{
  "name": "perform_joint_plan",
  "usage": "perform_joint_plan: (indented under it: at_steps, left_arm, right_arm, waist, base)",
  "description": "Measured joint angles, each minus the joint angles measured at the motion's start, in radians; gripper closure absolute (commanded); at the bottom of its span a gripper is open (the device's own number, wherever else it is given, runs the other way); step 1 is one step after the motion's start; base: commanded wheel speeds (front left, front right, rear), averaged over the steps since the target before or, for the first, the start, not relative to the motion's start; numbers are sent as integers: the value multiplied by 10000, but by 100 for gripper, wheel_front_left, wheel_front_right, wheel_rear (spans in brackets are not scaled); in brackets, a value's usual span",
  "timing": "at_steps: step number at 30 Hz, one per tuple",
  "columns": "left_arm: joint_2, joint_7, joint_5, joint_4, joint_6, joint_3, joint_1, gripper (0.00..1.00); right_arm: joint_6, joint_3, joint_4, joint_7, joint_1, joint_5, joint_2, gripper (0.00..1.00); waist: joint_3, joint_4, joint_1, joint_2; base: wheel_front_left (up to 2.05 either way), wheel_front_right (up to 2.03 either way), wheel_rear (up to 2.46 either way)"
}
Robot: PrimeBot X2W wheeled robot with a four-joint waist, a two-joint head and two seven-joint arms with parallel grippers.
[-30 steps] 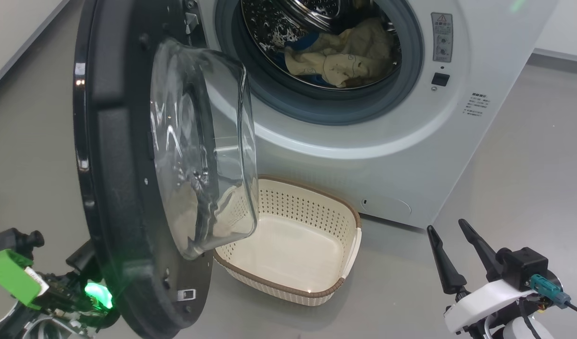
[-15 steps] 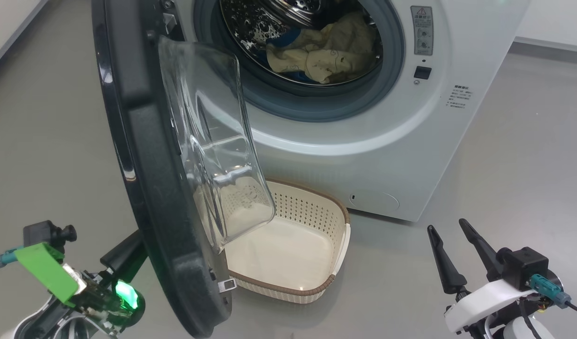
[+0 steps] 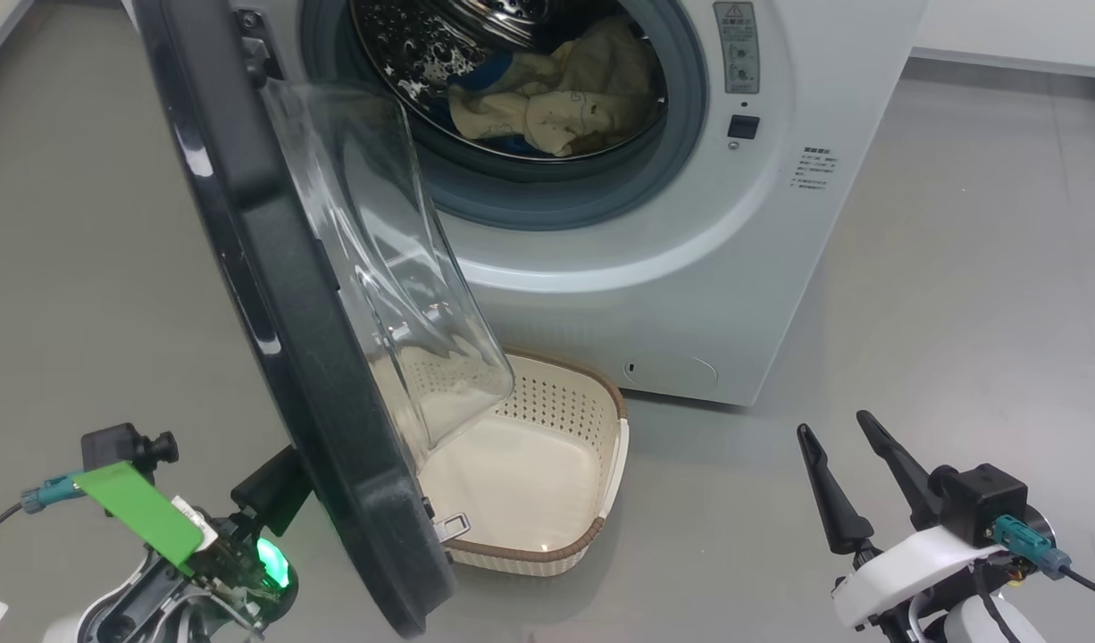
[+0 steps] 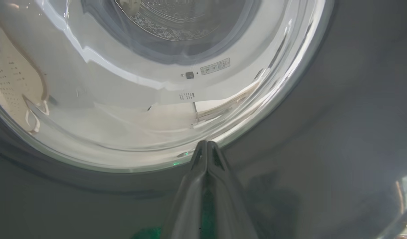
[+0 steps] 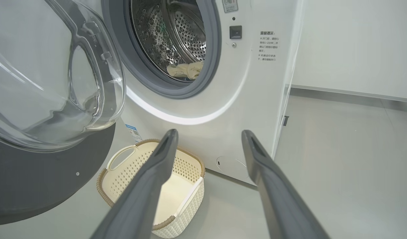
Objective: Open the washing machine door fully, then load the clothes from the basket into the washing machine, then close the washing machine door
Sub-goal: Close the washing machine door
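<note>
Swung nearer the washing machine [image 3: 601,295], the washing machine door [image 3: 271,295] now stands just right of the clenched left claw [image 4: 206,143], tips against its black outer rim in the left wrist view, hidden in the head view. Clothes [image 3: 556,98] lie in the drum; the released right claw [image 3: 831,422] is well apart.

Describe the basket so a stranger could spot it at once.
Find the big white washing machine. On the grey floor at its foot, partly behind the open door, sits the basket. It alone is cream, perforated, brown-rimmed and empty.
</note>
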Motion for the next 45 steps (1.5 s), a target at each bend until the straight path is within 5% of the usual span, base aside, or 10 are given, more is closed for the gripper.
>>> perform_joint_plan:
  at_steps: [25, 45]
  left_arm:
    - [36, -2341, 688, 493, 2, -901, -752, 100]
    - [180, -3519, 1321, 1304, 4, -1066, -1560, 100]
  right_arm:
    - [0, 46, 42, 0, -92, 0, 146, 0]
    - [0, -58, 46, 0, -136, 2, 284, 0]
  waist:
    - [40, -2328, 0, 0]
    - [56, -3478, 0, 0]
  base:
    - [0, 0, 0]
    - [0, 0, 0]
